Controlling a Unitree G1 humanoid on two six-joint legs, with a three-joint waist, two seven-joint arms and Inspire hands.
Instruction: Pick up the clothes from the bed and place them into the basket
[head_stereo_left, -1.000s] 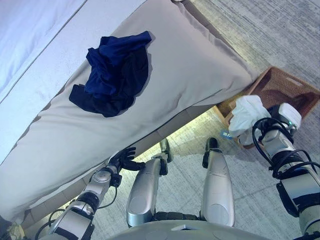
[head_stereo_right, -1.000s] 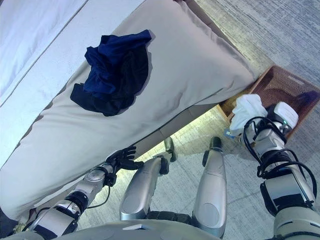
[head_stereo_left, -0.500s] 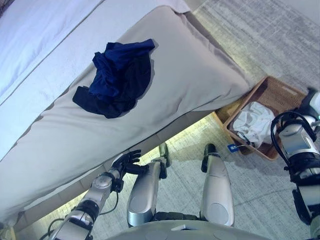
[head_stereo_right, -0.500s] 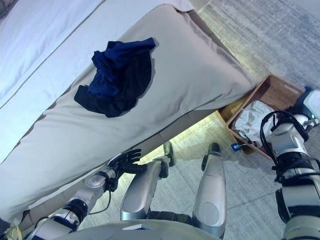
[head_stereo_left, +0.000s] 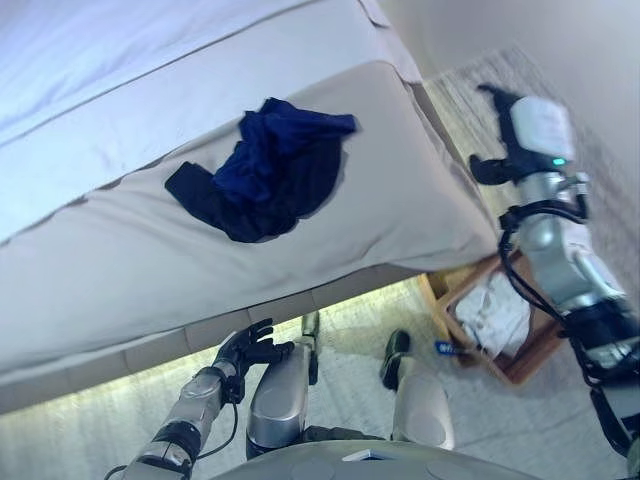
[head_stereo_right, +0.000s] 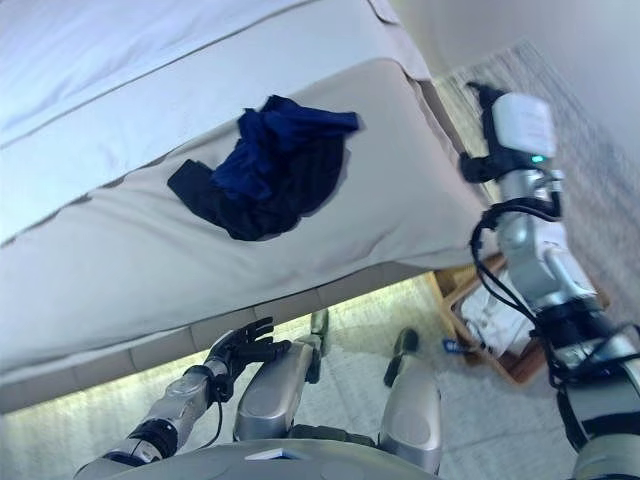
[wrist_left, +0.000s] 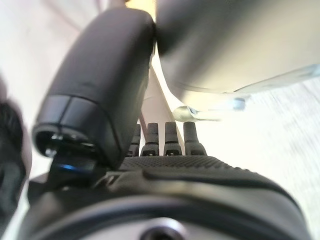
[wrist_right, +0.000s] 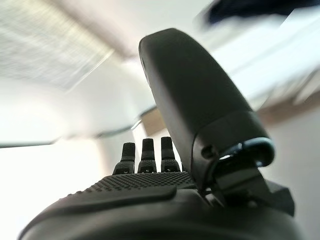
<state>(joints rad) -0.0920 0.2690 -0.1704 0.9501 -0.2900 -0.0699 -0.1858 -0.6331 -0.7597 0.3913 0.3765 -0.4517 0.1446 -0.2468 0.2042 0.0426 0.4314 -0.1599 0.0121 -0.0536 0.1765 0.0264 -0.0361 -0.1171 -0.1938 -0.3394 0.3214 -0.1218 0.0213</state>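
Observation:
A pile of dark blue and black clothes (head_stereo_left: 265, 172) lies on the beige bed cover (head_stereo_left: 400, 210). The brown wicker basket (head_stereo_left: 518, 368) stands on the floor by the bed's corner, at the lower right, with a white cloth (head_stereo_left: 497, 312) in it. My right hand (head_stereo_left: 497, 100) is raised beside the bed's corner, above the basket and right of the dark pile. Its fingers (wrist_right: 148, 150) are straight and it holds nothing. My left hand (head_stereo_left: 248, 350) hangs low in front of the bed's side, open and empty, as the left wrist view (wrist_left: 175, 167) also shows.
White bedding (head_stereo_left: 120, 70) covers the far part of the bed. Grey carpet (head_stereo_left: 470, 100) lies past the bed's corner, against a pale wall (head_stereo_left: 560, 40). A small blue and white item (head_stereo_left: 446, 347) lies on the floor beside the basket.
My right hand let the white cloth go into the basket, then rose to beside the bed's corner. The camera has turned. My left hand stays low.

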